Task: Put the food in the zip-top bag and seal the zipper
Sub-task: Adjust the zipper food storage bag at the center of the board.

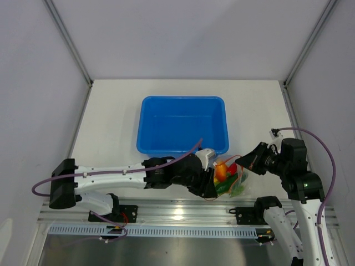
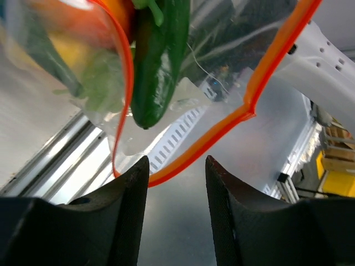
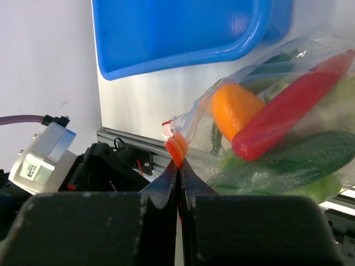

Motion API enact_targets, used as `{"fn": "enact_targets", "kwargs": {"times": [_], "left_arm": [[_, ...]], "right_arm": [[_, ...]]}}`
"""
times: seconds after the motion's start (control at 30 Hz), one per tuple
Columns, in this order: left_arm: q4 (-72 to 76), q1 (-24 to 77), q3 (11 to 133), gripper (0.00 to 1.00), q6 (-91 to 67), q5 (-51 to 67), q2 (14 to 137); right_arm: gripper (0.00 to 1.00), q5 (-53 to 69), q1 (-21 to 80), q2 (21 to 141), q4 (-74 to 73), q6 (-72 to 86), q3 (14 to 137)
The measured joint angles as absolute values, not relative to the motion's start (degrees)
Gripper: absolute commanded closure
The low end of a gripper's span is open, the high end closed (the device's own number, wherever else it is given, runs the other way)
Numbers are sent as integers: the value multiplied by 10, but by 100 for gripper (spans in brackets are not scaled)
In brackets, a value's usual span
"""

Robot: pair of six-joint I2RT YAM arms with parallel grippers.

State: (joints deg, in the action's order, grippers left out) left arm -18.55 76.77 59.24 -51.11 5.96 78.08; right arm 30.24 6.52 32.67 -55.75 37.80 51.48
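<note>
overhead view
zip-top bag (image 1: 239, 183): clear and crinkly, full of colour, held up at the near edge of the table (image 1: 111, 122), right of centre, just near of the tub's near right corner.
food (image 1: 223, 173): red, orange, yellow and green pieces show through the plastic; from up here I can't separate them.
left gripper (image 1: 213, 186): reaches in from the left, against the bag's left side; jaws not readable from above.
right gripper (image 1: 241, 164): comes in from the right, at the bag's far right corner.
blue tub (image 1: 183, 101): mid-table, just far of the bag.
rail (image 1: 177, 213): metal, along the near edge, below the bag.
purple cables (image 1: 310, 133): loop off the right arm, apart from the bag.

left wrist view
zipper (image 2: 247, 108): orange-red strip, kinked, the mouth gaping; one run crosses the gap between the fingertips.
cucumber (image 2: 161, 61): dark green, hanging nose-down inside the bag.
jaws: partly apart, pinching nothing.

right wrist view
jaws: pressed fully together on the zipper's end, which bunches up just above the tips.
orange fruit (image 3: 236, 108): inside the bag, nearest the pinched corner.
red chili (image 3: 288, 108): slants across the orange fruit's right, above the cucumber.
left arm (image 3: 105, 172): black bulk low on the left, close to the pinch.
blue tub: fills the top, beyond the bag.
</note>
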Motion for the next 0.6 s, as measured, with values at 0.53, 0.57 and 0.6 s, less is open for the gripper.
{"fn": "enact_targets", "kwargs": {"times": [0.53,0.57,0.6], "left_arm": [[-267,767,625,45,-481,-54,775],[-268,765,626,45,-479,-54,782],[-269,763,626,46,-475,-53,789]], "right_arm": [[100,305,65,320,-556,378,509],[100,305,65,320,-555,378,509],[100,305,65,320,-555,378,509]]}}
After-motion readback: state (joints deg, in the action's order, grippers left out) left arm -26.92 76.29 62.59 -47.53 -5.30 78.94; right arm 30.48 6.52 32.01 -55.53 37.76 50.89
